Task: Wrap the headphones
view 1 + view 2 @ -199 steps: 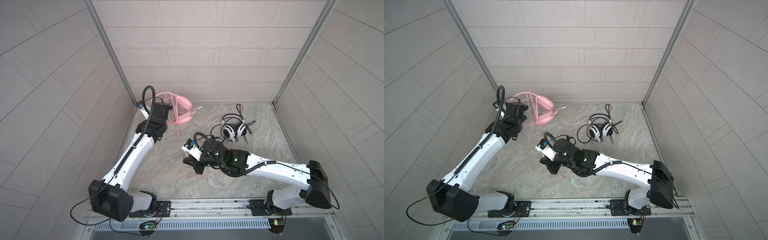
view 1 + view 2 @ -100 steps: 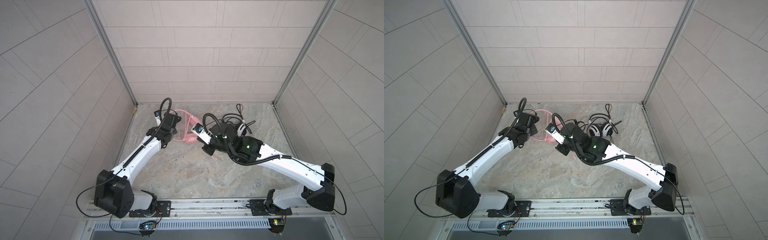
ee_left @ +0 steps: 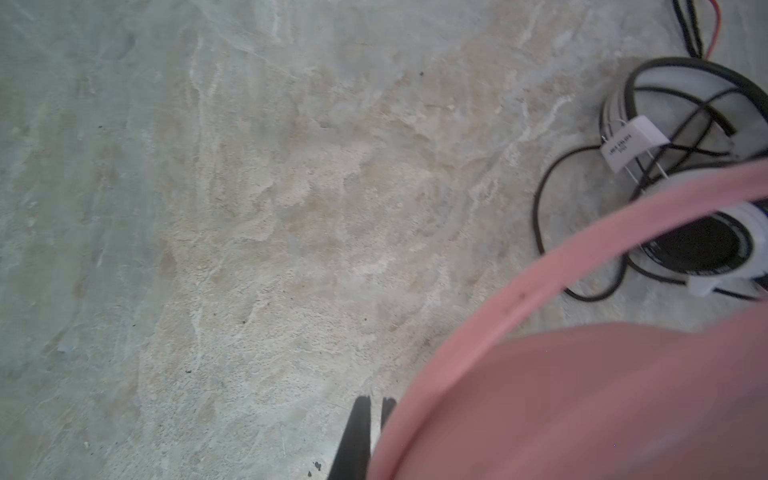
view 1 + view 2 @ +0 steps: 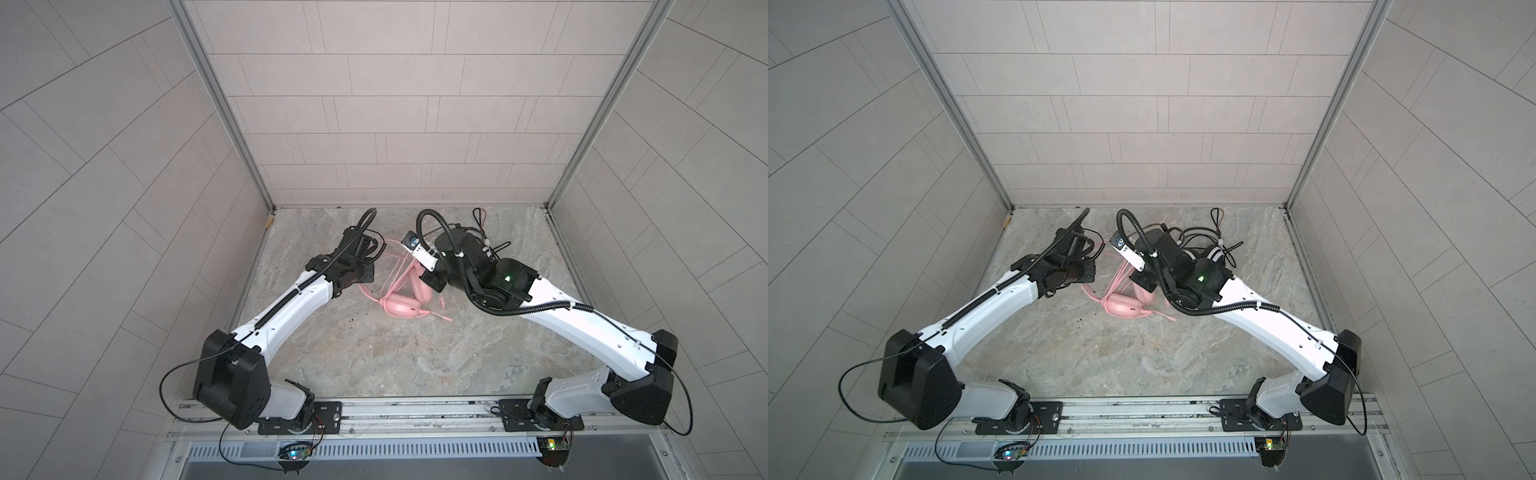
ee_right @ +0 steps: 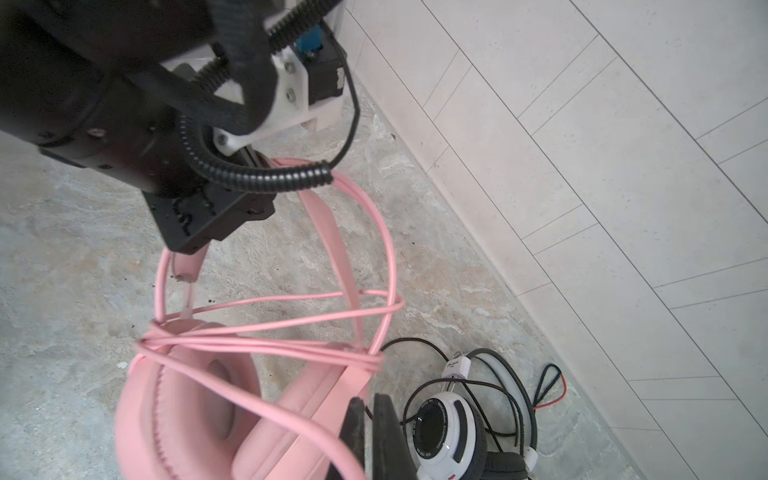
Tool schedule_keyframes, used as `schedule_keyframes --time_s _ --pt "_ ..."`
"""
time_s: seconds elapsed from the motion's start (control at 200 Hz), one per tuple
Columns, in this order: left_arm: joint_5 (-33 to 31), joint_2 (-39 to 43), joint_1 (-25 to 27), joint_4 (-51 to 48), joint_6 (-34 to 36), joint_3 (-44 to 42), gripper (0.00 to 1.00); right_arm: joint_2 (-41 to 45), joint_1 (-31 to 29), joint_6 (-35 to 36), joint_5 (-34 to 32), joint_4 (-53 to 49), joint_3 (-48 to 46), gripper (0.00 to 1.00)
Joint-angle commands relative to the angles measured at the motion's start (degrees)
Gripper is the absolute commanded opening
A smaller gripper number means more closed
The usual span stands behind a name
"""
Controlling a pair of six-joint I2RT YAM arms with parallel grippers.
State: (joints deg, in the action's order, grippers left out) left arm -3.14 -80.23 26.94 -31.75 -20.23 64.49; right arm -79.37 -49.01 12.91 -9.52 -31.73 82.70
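Observation:
The pink headphones hang tilted over the middle of the table, one ear cup low. In the right wrist view my left gripper grips their headband from above. My left gripper is shut, and its tips show beside the blurred pink band. Strands of pink cable cross between the two sides of the headband. My right gripper is shut on the pink cable beside the ear cup. The white-and-black headphones lie behind, partly hidden by my right arm.
A loose black cable with a white tag sprawls around the white-and-black headset, and its red-tipped end lies near the back wall. The tiled back wall is close behind. Marble tabletop stretches toward the front rail.
My left arm carried the pink headphones from the back left corner to the middle. My right gripper swung from the front middle up to them, drawing the pink cable along.

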Motion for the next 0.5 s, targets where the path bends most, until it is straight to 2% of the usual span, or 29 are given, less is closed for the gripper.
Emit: schedule_keyframes --time_s 0.0,0.35,0.495 --pt "6.06 2.11 0.40 -4.20 6.12 1.45 0.00 2.29 2.68 0.88 -3.28 2.02 1.51 0.00" --pt "10.08 11.02 0.39 -4.39 10.56 -0.93 0.00 2.04 7.79 -0.76 -0.89 4.39 -1.22 0.00" --pt "13.53 17.49 0.35 3.42 10.72 -6.36 0.00 0.76 10.32 -3.15 3.87 4.72 -2.08 0.00"
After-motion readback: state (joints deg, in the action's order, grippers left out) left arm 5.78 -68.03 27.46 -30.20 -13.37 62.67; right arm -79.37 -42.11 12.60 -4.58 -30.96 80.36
